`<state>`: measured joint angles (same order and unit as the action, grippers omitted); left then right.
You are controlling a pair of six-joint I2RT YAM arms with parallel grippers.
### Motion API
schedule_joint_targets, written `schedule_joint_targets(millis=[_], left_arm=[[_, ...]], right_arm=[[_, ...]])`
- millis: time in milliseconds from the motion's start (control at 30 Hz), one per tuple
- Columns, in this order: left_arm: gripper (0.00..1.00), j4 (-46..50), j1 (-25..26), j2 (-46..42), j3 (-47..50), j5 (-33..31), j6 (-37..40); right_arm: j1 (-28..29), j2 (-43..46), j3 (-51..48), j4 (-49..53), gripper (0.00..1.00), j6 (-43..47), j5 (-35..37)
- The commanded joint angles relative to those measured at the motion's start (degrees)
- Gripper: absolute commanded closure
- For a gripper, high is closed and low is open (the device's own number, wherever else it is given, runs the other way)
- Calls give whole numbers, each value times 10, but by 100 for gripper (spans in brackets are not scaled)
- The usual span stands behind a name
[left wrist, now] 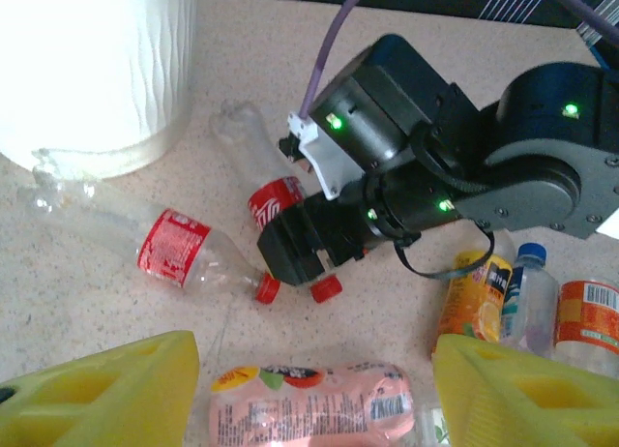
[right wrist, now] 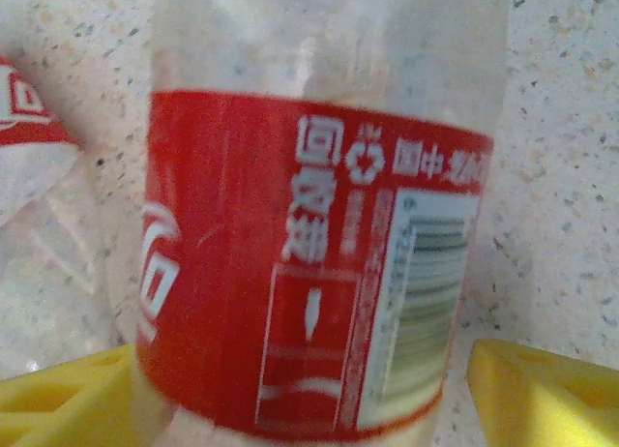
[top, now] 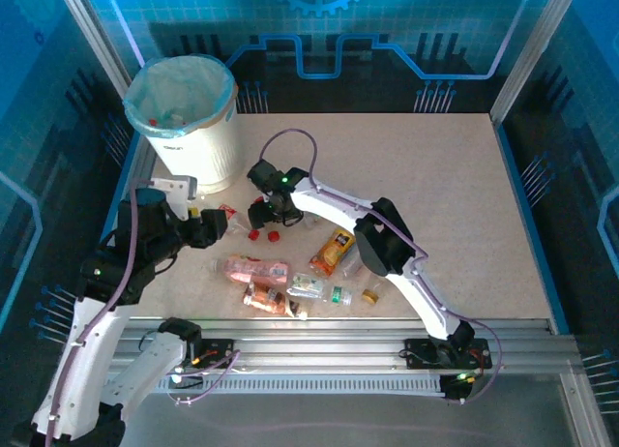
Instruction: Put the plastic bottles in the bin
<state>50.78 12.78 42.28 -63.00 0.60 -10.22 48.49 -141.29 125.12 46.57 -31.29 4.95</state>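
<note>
The bin [top: 184,108] stands at the table's back left, a white bucket with a pale bag. Several crushed plastic bottles lie near the table's front. My right gripper [top: 266,215] is down over a red-labelled bottle [right wrist: 309,263]. Its yellow fingers [right wrist: 551,389] straddle the label, with a gap showing on the right side. A second red-labelled bottle [left wrist: 174,249] lies beside it, cap toward the black gripper body [left wrist: 295,249]. My left gripper [left wrist: 314,399] is open high above the table, near the bin.
A yellow-orange bottle [top: 334,251], a green-labelled bottle [top: 319,290] and an orange-labelled one [top: 263,299] lie in front of the right arm. The right arm's links cross the middle of the table. The bin's wall [left wrist: 87,70] is close to the red-labelled bottles.
</note>
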Motion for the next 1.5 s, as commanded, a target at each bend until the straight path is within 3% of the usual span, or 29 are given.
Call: schedule_joint_targets(millis=[0, 233, 467, 700, 833, 1067, 1267, 1467], left_arm=[[32, 13, 3, -4, 8, 14, -7], [32, -2, 3, -1, 13, 14, 2], [32, -15, 3, 0, 10, 25, -1], [30, -50, 3, 24, -8, 52, -15], [23, -80, 3, 47, -30, 66, -22], [17, -127, 3, 120, -102, 152, -88], [16, -171, 3, 150, -126, 233, -134], [20, -184, 3, 147, -116, 231, -155]], right_arm=[[5, -28, 53, 18, 19, -17, 26], [-1, -32, 40, 19, 33, -15, 43], [-1, 21, 9, 9, 44, -3, 67], [15, 178, -147, -99, 47, 2, 80], [28, 273, -242, -163, 47, 21, 74], [54, 456, -414, -297, 47, 104, -23], [84, 574, -501, -335, 47, 134, -52], [109, 613, -514, -323, 50, 112, 4]])
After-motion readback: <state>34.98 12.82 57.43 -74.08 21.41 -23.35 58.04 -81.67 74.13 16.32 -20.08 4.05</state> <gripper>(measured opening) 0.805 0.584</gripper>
